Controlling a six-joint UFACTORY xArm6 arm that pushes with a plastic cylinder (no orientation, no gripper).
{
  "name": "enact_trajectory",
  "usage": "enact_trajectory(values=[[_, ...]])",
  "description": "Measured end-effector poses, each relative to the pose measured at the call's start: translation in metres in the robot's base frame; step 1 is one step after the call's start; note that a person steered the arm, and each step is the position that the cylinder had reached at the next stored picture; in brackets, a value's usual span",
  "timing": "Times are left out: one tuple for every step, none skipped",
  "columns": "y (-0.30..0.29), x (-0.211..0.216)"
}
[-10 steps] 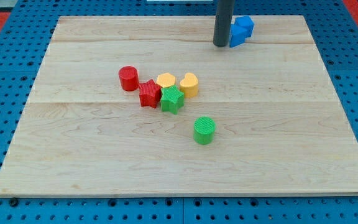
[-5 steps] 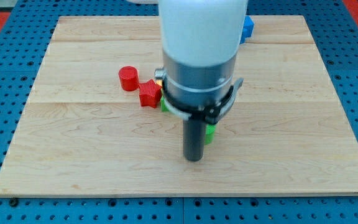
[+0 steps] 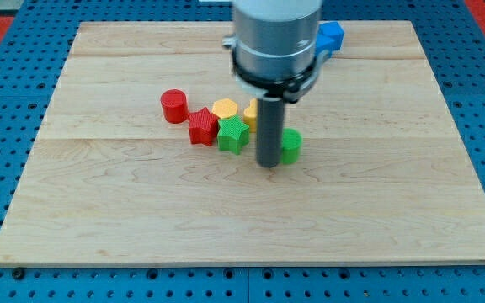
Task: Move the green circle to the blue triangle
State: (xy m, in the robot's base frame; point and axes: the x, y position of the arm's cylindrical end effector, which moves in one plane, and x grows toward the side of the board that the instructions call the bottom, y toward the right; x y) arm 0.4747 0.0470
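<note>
So my tip [image 3: 269, 164] sits against the green circle's [image 3: 290, 146] left side mid-frame; no jaws visible, can't tell their state

Wooden board [image 3: 99, 210] on blue pegboard [image 3: 7, 278]

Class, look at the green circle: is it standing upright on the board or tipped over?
Standing upright. My tip hides the left part of the green circle; the visible part sits flat on the board.
</note>
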Motion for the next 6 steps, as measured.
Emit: enact_trajectory(values=[[0.054, -0.024], [0.093, -0.054], [0.112, -0.086], [0.116, -0.126], [0.116, -0.167], [0.116, -0.199]])
